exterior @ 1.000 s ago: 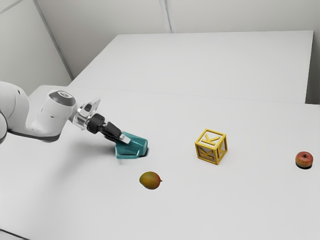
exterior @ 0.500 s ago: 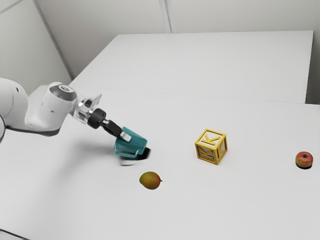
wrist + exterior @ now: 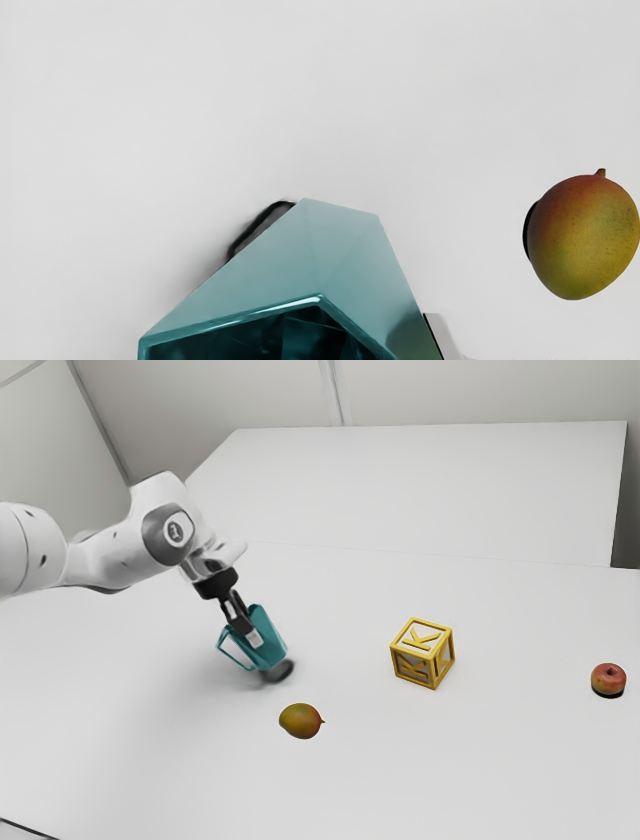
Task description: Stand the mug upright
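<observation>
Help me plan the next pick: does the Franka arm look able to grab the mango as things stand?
Probably not: the claw appears shut on the tilted mug, so it would likely need to release that first. The mango itself lies nearby, with nothing covering it.

White tabletop (image 3: 480, 760), pale grey walls (image 3: 480, 390), vertical seam (image 3: 334, 395), apparently soft light

Mug (image 3: 270, 633): swung from lying toward upright; handle (image 3: 232, 658): turned to exterior view's left; gripper (image 3: 251, 637): rotated, pointing more steeply down
</observation>
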Available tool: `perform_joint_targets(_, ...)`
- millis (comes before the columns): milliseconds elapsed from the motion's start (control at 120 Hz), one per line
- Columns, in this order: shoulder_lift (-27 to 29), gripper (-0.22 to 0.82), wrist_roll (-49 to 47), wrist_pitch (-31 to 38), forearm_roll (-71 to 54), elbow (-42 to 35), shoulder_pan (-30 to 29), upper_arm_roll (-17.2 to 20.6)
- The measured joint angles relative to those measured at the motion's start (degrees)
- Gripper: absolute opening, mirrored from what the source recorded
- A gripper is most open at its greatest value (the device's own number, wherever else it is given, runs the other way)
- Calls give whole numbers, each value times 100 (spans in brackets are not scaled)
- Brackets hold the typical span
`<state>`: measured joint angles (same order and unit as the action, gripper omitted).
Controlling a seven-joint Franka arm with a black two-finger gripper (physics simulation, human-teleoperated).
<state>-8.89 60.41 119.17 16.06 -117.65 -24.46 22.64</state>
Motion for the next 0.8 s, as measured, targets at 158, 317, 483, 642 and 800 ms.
perform_joint_targets(158, 205, -14, -207, 641, -640, -316, -4, 304)
perform_joint_targets(317, 476, -15, -438, 1080, -1033, -658, 15, 544)
perform_joint_targets(483, 637, -15, -693, 1319, -1158, -914, 46, 644)
perform_joint_targets(642, 652, -15, -899, 1422, -1190, -1035, 30, 651)
perform_joint_targets(800, 655, -15, -1092, 1468, -1303, -1137, -40, 679)
